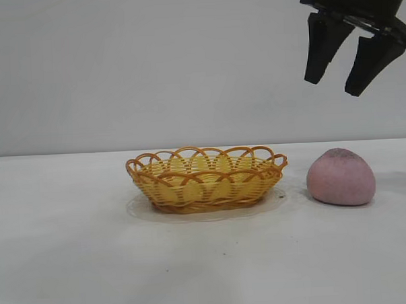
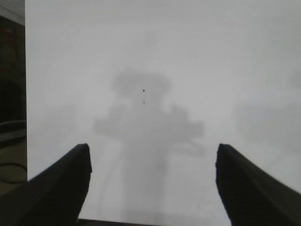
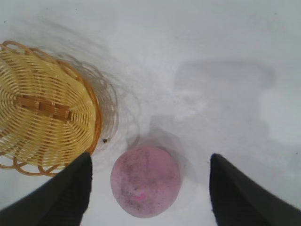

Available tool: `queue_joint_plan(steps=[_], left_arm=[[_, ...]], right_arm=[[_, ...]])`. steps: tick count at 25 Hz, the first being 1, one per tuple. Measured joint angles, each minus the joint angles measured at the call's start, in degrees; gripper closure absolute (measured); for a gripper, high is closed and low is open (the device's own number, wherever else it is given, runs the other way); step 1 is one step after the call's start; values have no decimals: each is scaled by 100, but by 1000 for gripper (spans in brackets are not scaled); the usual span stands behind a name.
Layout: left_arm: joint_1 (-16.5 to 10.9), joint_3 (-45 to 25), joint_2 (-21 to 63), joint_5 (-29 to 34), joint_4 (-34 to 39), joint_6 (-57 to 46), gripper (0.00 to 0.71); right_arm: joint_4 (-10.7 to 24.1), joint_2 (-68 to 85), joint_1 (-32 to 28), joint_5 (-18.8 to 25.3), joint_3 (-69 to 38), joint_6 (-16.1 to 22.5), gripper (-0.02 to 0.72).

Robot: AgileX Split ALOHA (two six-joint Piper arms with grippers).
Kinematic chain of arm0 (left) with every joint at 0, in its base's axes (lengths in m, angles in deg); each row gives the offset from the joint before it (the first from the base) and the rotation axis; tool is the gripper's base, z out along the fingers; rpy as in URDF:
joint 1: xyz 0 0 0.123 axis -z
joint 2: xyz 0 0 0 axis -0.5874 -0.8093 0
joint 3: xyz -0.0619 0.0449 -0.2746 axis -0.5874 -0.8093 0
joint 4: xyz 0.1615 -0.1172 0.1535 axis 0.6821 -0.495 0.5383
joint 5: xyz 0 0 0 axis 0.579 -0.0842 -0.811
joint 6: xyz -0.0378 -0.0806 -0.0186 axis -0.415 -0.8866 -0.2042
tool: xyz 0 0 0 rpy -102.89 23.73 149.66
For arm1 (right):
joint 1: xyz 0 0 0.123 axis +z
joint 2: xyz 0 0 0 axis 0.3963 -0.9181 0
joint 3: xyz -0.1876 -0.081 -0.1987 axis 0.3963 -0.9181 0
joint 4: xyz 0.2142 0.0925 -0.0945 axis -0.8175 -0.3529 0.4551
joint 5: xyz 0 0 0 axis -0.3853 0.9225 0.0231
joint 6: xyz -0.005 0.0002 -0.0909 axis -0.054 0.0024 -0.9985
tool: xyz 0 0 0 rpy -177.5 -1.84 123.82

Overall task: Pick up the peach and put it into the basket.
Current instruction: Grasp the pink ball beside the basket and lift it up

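Note:
The dull pink peach (image 1: 341,177) lies on the white table, just right of the yellow-orange wicker basket (image 1: 205,178), a small gap between them. My right gripper (image 1: 335,85) hangs open high above the peach, nothing between its black fingers. From the right wrist view the peach (image 3: 146,181) shows below, between the two fingers and apart from both, with the basket (image 3: 44,122) beside it, nothing inside. My left gripper (image 2: 153,160) is open over bare table and is out of the exterior view.
White table (image 1: 72,252) with a plain white wall behind. A small dark speck (image 3: 104,140) lies between basket and peach. A dark edge (image 2: 11,94) borders the table in the left wrist view.

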Motion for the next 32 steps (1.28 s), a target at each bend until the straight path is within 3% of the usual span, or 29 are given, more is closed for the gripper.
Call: queue_joint_plan(steps=[17,20,26,32], left_arm=[[-5,-2522,4443,148,-1115,630,225],[-5,-3032,5117,-85,-1259,837,225],[-5,-3879,5813,-564,-1559,992,225],[-5,-3898,5873,-652,-1598,1100,225]], right_arm=[[0,0,0,-117,0,0,253],[0,0,0,-117,0,0,253],[0,0,0,-117,0,0,253],[0,0,0,-117,0,0,253]])
